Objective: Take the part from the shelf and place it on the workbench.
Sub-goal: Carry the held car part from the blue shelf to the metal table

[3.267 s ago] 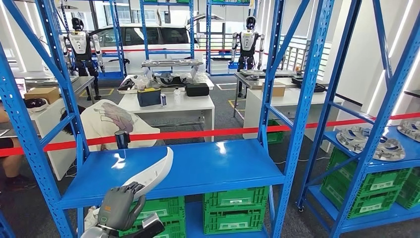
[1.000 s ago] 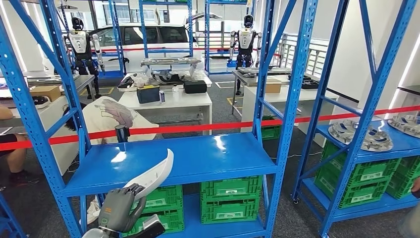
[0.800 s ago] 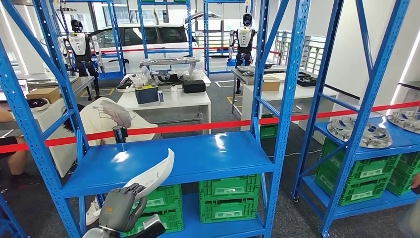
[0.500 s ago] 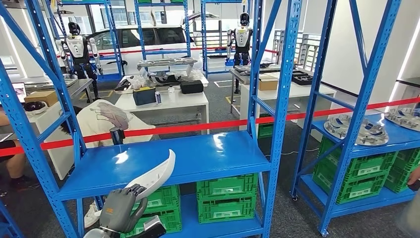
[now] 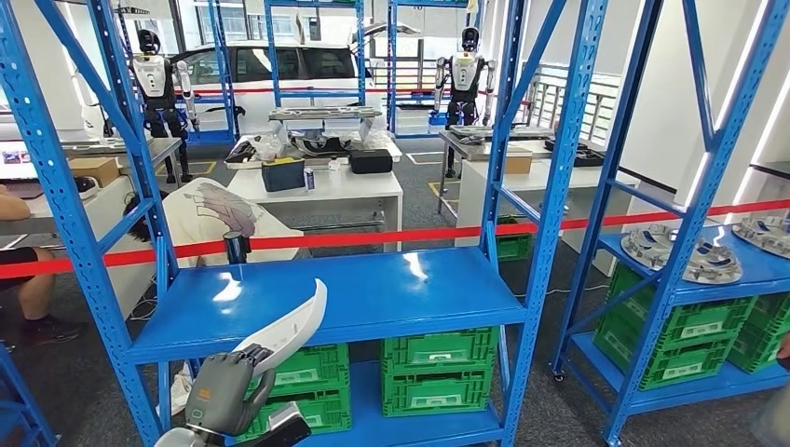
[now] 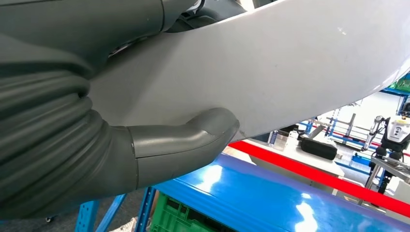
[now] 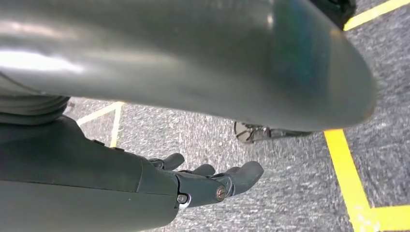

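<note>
The blue shelf (image 5: 373,298) spans the middle of the head view, its board bare and glossy. A dark cylinder (image 5: 235,248) stands at its 10 o'clock edge, perhaps just behind the board. Green crates (image 5: 438,372) sit on the tier below. At 3 o'clock, a second shelf (image 5: 755,279) carries round metal parts (image 5: 680,253).

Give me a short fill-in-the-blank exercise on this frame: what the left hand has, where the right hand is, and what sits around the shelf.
1. The left hand grips a curved ____ part.
2. The right hand hangs with nothing in it above a grey floor marked with ____ lines.
3. Under the blue shelf board stand ____ crates.
4. Behind the shelf runs a ____ barrier tape.

Missing words: white; yellow; green; red
</note>
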{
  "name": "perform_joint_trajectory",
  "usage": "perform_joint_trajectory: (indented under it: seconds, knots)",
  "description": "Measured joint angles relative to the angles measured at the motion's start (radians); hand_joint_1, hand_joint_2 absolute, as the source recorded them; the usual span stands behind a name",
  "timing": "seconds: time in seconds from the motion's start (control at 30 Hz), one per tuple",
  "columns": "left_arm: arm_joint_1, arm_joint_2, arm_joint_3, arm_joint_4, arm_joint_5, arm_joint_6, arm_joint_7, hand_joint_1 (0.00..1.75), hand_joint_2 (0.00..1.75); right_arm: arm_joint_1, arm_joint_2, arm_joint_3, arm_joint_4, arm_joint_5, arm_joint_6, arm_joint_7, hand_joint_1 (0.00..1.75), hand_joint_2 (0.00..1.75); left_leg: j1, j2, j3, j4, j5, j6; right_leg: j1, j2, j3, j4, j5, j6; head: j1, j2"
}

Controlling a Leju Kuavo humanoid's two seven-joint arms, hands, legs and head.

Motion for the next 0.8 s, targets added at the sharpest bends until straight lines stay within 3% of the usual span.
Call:
perform_joint_trajectory:
  seconds: [0.07,0.13,0.27,0.33,0.4,0.43,0.47,0.53,0.6,0.67,0.73,0.8]
  knots:
    - [-0.001,0.000,0.000,-0.001,0.000,0.000,0.000,1.75,1.75,-0.001,0.000,0.000,0.000,0.000,-0.001,0.000,0.00,0.00,-0.002,-0.001,-0.001,0.002,-0.002,-0.002,0.004,0.000,0.067,-0.135,0.058,-0.009,0.000,0.000]
    - [-0.001,0.000,0.000,-0.001,0.000,0.000,0.000,1.75,1.75,-0.002,0.000,0.000,0.000,0.000,0.000,0.000,0.00,0.00,-0.005,-0.001,-0.003,0.004,-0.003,-0.010,0.010,0.000,0.102,-0.210,0.074,-0.017,0.000,0.000]
    - [-0.003,0.000,0.000,-0.003,0.000,0.000,0.000,1.75,1.75,-0.002,0.000,0.000,0.000,0.000,0.000,0.000,0.00,0.00,-0.005,-0.002,-0.011,0.019,-0.017,-0.034,0.006,0.000,0.106,-0.229,0.076,-0.035,-0.001,0.000]
    - [-0.004,0.001,0.000,-0.004,0.000,0.000,0.000,1.75,1.75,-0.002,0.000,0.000,0.000,0.000,-0.001,-0.001,0.00,0.00,0.000,-0.003,-0.049,0.102,-0.067,-0.045,0.002,-0.001,0.110,-0.234,0.078,-0.044,-0.003,0.000]
    - [-0.001,0.002,0.000,-0.002,0.000,0.000,0.000,1.75,1.75,-0.002,0.000,0.000,0.000,0.000,-0.001,0.000,0.00,0.00,0.006,-0.002,-0.105,0.223,-0.119,-0.054,0.002,-0.001,0.110,-0.234,0.078,-0.047,-0.004,0.000]
    - [0.001,0.002,0.000,-0.001,0.000,0.000,0.000,1.75,1.75,-0.001,0.000,0.000,0.000,0.000,-0.001,0.000,0.00,0.00,0.009,-0.002,-0.122,0.259,-0.124,-0.057,0.002,-0.001,0.111,-0.233,0.077,-0.048,-0.004,0.000]
    - [0.003,0.002,0.000,0.000,0.000,0.000,0.000,1.75,1.75,-0.001,0.000,0.000,0.000,0.000,-0.001,0.000,0.00,0.00,0.012,-0.002,-0.124,0.263,-0.111,-0.059,0.001,0.000,0.111,-0.233,0.077,-0.047,-0.004,0.000]
    - [0.002,0.002,0.000,0.000,0.000,0.000,0.000,1.75,1.75,-0.001,0.000,0.000,0.000,0.000,-0.001,0.000,0.00,0.00,0.016,-0.001,-0.078,0.167,-0.044,-0.060,0.000,0.001,0.113,-0.231,0.075,-0.044,-0.004,0.000]
    - [0.000,0.003,0.000,0.000,0.000,0.000,0.000,1.75,1.75,-0.001,0.000,0.000,0.000,0.000,-0.001,0.000,0.00,0.00,0.015,0.000,-0.016,0.051,-0.003,-0.058,0.000,0.002,0.111,-0.227,0.071,-0.035,-0.004,0.000]
    - [0.000,0.003,0.000,0.000,0.000,0.000,0.000,1.75,1.75,-0.001,0.000,0.000,0.000,0.000,-0.001,0.000,0.00,0.00,0.011,-0.001,0.004,0.011,-0.006,-0.049,0.003,0.001,0.108,-0.225,0.071,-0.024,-0.003,0.000]
    - [0.000,0.003,0.000,0.000,0.000,0.000,0.000,1.75,1.75,-0.001,0.000,0.000,0.000,0.000,-0.001,0.000,0.00,0.00,0.011,-0.002,0.001,0.003,-0.005,-0.034,0.002,0.001,0.107,-0.223,0.070,-0.013,-0.002,0.000]
    - [-0.001,0.003,0.000,-0.002,0.000,0.000,0.000,1.75,1.75,-0.001,0.000,0.000,0.000,0.000,-0.001,0.000,0.00,0.00,0.012,-0.002,0.002,-0.002,-0.001,-0.019,0.000,0.000,0.091,-0.186,0.044,-0.004,-0.001,0.000]
